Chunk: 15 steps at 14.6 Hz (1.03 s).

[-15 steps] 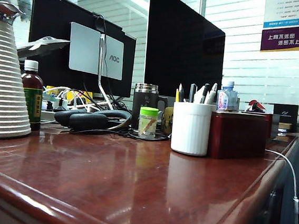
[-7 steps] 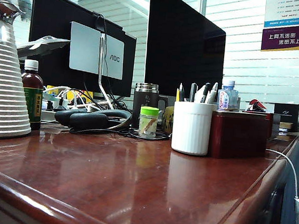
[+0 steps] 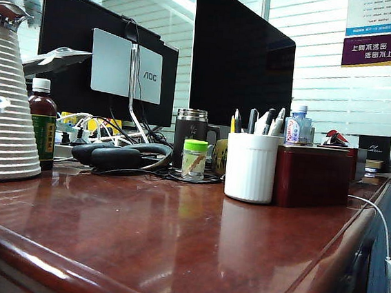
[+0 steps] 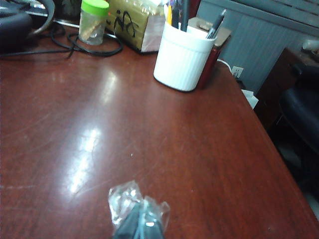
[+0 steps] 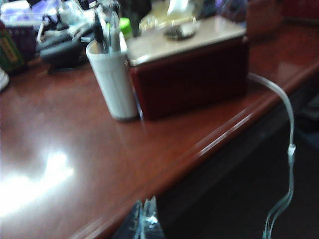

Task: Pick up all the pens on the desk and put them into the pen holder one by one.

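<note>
Both sets of my fingers are pressed together and holding nothing. My left fingers (image 4: 138, 219), wrapped in clear film, are hanging over a bare stretch of the desk (image 4: 149, 149), well apart from the pen holder (image 4: 182, 57). My right fingers (image 5: 142, 221), also film-wrapped, are sitting out past the rounded front edge of the desk (image 5: 75, 149), with the pen holder (image 5: 113, 82) well away from them. The right wrist picture is blurred.

In the exterior view the pen holder (image 3: 250, 167) is standing upright on the desk (image 3: 172, 241), touching or just beside the dark red box (image 3: 314, 177) on its right. The pens (image 3: 267, 121) are standing inside it, their dark tops poking above the rim, with a yellow pencil (image 3: 231, 124) among them. I am seeing no pen lying on the desk surface.

Behind the holder, a steel-topped mug (image 3: 189, 135) and a small green-lidded jar (image 3: 194, 160) are standing near a tangle of black cables (image 3: 122, 157). A white ribbed jug (image 3: 4, 121) is filling the left edge, with a brown bottle (image 3: 42, 125) just beside it. A white cable (image 3: 375, 226) is trailing over the right edge of the desk.
</note>
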Tool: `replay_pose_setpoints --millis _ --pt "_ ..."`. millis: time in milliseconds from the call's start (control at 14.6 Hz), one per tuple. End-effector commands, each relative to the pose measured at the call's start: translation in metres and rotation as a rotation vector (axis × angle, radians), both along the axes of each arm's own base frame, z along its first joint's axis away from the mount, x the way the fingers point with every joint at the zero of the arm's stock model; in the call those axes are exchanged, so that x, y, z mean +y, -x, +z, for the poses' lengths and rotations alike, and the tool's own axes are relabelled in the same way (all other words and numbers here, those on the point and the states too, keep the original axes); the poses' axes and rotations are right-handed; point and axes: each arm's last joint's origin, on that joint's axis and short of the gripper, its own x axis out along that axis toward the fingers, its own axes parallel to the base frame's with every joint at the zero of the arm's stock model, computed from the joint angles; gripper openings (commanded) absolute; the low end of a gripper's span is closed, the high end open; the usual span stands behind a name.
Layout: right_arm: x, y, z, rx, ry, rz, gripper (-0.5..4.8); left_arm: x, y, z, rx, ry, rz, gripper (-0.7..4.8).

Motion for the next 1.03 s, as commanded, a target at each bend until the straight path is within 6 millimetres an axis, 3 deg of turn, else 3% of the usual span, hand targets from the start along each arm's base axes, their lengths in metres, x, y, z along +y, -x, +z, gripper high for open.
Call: replay_pose_setpoints --millis 69,411,754,1029 --pt "-0.002 -0.001 -0.002 -0.004 0.045 -0.075 -0.07 0.000 0.000 -0.001 0.009 -0.005 -0.005 -0.05" --pt "-0.002 -0.001 -0.002 -0.004 0.046 -0.076 -0.06 0.010 -0.004 0.002 -0.015 0.026 0.031 -0.05" --pt "-0.002 -0.001 -0.002 -0.005 0.046 -0.076 -0.06 0.044 -0.014 0.001 -0.017 0.023 0.395 -0.05" --pt "-0.002 -0.001 -0.002 -0.005 0.046 -0.076 -0.06 0.048 -0.014 0.001 -0.018 0.022 0.439 -0.05"
